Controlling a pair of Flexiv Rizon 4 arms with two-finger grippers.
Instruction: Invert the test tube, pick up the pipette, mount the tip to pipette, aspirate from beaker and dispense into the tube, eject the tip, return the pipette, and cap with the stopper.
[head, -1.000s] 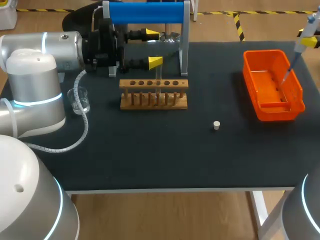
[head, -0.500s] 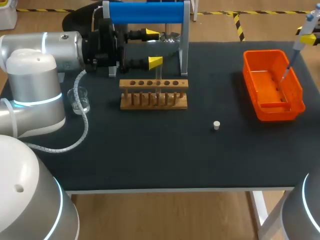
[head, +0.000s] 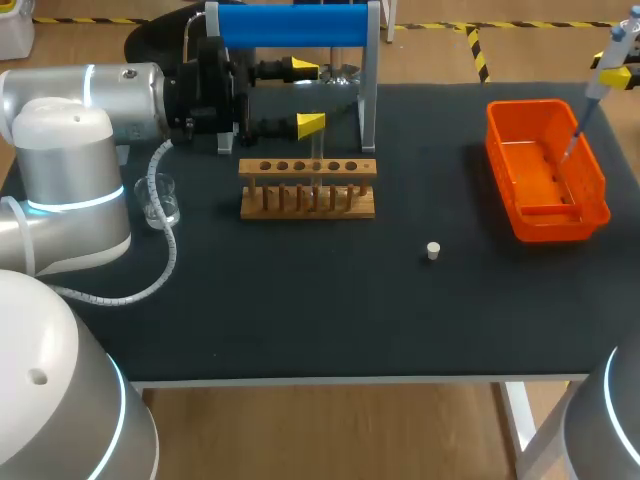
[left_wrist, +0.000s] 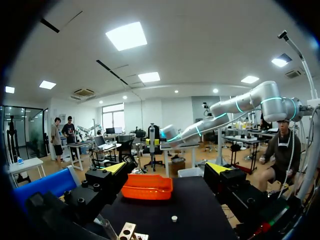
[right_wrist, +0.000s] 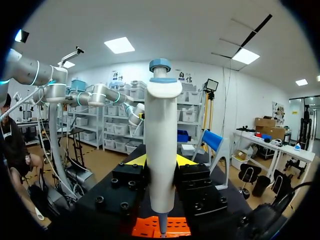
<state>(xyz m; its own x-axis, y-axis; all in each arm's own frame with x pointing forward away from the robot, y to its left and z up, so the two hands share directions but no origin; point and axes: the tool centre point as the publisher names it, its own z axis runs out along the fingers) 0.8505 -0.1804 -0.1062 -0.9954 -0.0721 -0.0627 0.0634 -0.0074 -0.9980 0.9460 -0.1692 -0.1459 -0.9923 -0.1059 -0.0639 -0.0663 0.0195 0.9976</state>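
The right claw (right_wrist: 161, 161) pinches a white pipette (right_wrist: 161, 145) upright between its two yellow-tipped fingers, one pressed to each side of the barrel, at the far right edge of the black table (head: 300, 310). The blue plunger cap rises above the fingers. The slim lower end hangs down below the claw, over the open orange bin (head: 545, 175), and the wrist view shows the bin directly beneath the claw. Whether the point touches the bin cannot be told.

Across the table, the left claw (head: 310, 96) lies level with its fingers spread wide and nothing between them. It sits just in front of the blue-topped stand (head: 295, 25). A wooden rack (head: 308, 190) with a row of holes lies just beside and below the nearer finger. A clear test tube (head: 317, 162) stands upright in the rack, close under that fingertip but apart from it.

A small white stopper (head: 433, 250) sits alone on the bare mat, out ahead of the left claw and well apart from the right one. It lies between the rack and the bin. A glass beaker (head: 160, 198) stands behind the left claw, beside the arm's coiled cable (head: 165, 235).
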